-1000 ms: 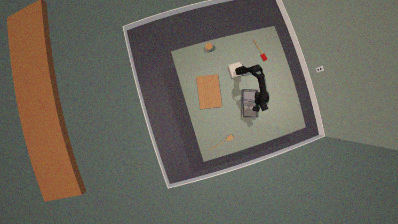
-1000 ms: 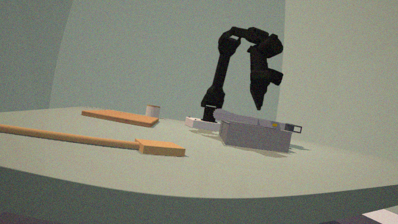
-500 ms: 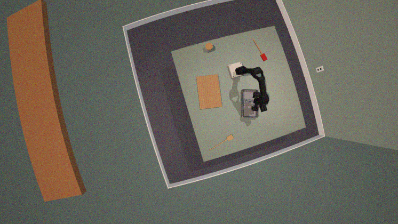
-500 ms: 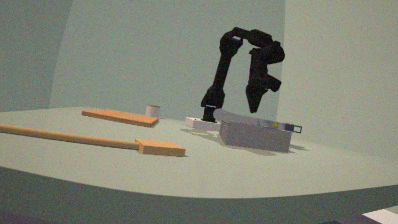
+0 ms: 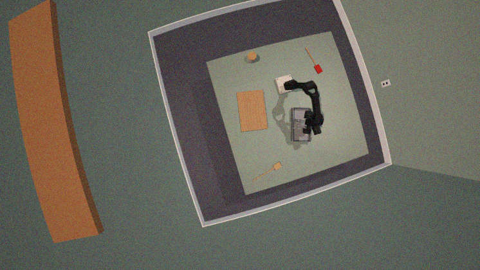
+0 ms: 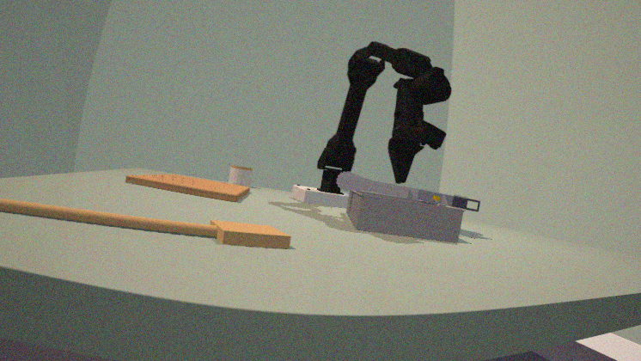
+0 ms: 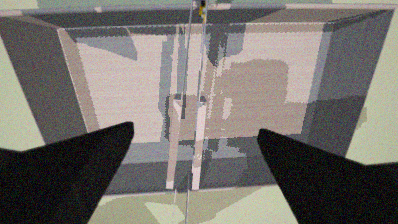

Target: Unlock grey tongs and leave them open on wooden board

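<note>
The grey tongs [image 6: 368,182] [image 7: 198,162] rest across the roasting tin [image 5: 301,141] [image 6: 403,219] [image 7: 350,75]. Their two arms lie close together and almost parallel. In the exterior view the scalloped end sticks out over the tin's left rim, and the dark end with a square loop sticks out to the right, near a small yellow part. My gripper [image 5: 305,123] [image 6: 400,181] [image 7: 197,131] is open and empty, pointing down above the tin. In the wrist view its fingertips stand on either side of the tongs' arms, above them and not touching. The wooden board [image 5: 251,110] [image 6: 192,186] lies flat and bare.
A wooden spatula-like tool [image 5: 276,166] [image 6: 253,235] lies on the table. A red-headed tool [image 5: 318,69] lies beyond the arm's white base [image 5: 279,88] [image 6: 309,196]. A round jar with a tan top [image 5: 251,55] [image 6: 240,175] stands near the table's edge.
</note>
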Controlling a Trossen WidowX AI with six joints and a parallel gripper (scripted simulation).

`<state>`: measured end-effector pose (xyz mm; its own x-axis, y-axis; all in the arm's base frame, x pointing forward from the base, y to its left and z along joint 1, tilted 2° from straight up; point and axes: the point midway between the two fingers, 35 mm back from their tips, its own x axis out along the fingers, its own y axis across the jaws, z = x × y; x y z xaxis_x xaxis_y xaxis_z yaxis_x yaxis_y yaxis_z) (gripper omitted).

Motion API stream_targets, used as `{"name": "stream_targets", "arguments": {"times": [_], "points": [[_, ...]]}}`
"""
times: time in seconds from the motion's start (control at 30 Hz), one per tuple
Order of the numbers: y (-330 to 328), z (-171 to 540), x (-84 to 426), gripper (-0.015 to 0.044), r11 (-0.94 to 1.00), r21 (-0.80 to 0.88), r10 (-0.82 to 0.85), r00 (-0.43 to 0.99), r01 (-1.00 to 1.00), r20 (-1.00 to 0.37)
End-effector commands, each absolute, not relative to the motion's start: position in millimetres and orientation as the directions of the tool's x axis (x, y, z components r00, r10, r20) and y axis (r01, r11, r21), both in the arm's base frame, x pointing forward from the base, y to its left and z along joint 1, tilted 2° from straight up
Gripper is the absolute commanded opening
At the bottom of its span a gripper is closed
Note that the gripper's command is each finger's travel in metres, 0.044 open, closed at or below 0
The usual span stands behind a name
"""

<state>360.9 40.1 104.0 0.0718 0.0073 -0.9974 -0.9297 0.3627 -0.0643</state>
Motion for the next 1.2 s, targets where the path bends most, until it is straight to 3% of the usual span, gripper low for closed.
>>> {"name": "stream_targets", "arguments": {"times": [0.0, 1.17], "points": [[39, 93, 360, 0.044, 0.36, -0.057, 0.0, 0.061, -0.931, -0.998], [39, 44, 361, 0.044, 0.36, -0.056, 0.0, 0.06, -0.931, -0.998]]}}
